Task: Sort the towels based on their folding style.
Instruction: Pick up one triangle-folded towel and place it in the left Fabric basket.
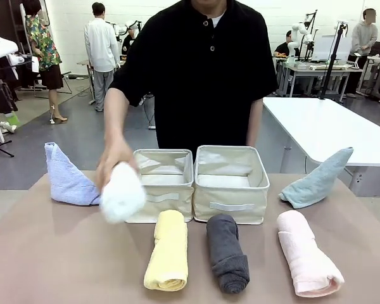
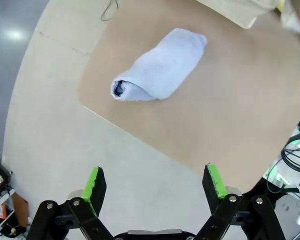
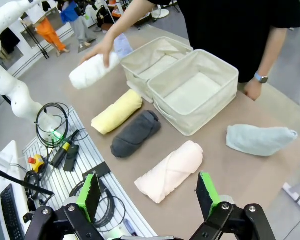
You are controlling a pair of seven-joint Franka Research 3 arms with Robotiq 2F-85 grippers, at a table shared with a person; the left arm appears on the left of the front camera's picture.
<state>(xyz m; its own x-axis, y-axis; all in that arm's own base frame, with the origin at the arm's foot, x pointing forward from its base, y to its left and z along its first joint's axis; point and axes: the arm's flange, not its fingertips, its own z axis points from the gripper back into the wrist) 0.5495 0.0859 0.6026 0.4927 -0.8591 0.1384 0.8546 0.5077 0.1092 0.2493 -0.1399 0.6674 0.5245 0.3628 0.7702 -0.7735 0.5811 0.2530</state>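
Note:
A person's hand (image 1: 113, 166) holds the white rolled towel (image 1: 121, 192) above the table, left of the bins; the same white roll (image 3: 90, 70) shows in the right wrist view. The yellow roll (image 1: 168, 259), dark grey roll (image 1: 227, 252) and pink roll (image 1: 308, 261) lie in a row at the front. The periwinkle-blue pointed towel (image 1: 66, 180) sits at the far left, and it appears again (image 2: 157, 67) in the left wrist view. The teal pointed towel (image 1: 316, 180) lies at the right. My left gripper (image 2: 156, 183) hangs open off the table's edge. My right gripper (image 3: 148, 190) is open, high up.
Two cream fabric bins (image 1: 162, 183) (image 1: 230, 187) stand side by side at the table's middle, both without towels. The person stands right behind them. A white table (image 1: 329, 126) is at the back right. Cables and a controller (image 3: 60, 142) lie beside the table.

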